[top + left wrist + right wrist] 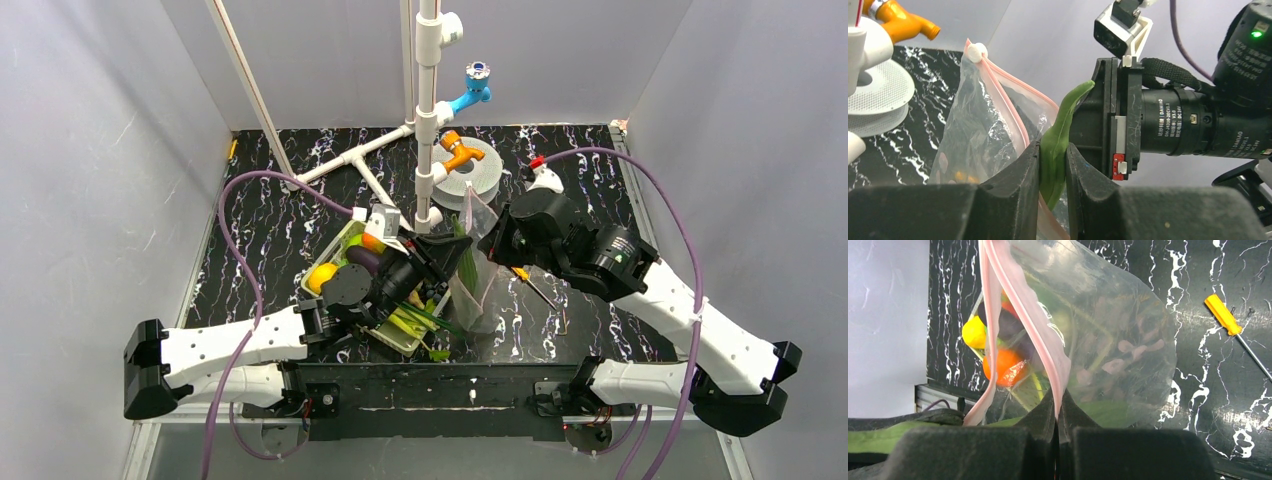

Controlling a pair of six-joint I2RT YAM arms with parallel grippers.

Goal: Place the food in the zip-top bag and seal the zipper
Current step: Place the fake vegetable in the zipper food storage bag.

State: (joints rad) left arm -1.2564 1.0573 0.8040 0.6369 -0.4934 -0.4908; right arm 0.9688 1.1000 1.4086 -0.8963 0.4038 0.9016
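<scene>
Inventory, worktop, qty per kind:
- zip-top bag (468,285): 1 pc, w/ 1 zipper (998,300)
- green mesh basket (333,250): 1
- yellow fruit (320,277): 1
- orange fruit (372,241): 1 seen
- dark purple piece (364,260): 1
- long green leaf piece (1058,140): 1
- green stalks (425,320) by basket: several, exact qty can't tell
- screwdriver (1222,314), yellow handle: 1
- taps: 2, i.e. orange tap (457,151) ×1, blue tap (474,86) ×1
- grey roll (480,175): 1
- white pipe frame (428,120): 1
- arms: 2
- tools: 2, i.e. left tool (1053,165), right tool (1058,415)

Top view high, facing down — wrist views close, both sharing zip-top bag (975,125).
</scene>
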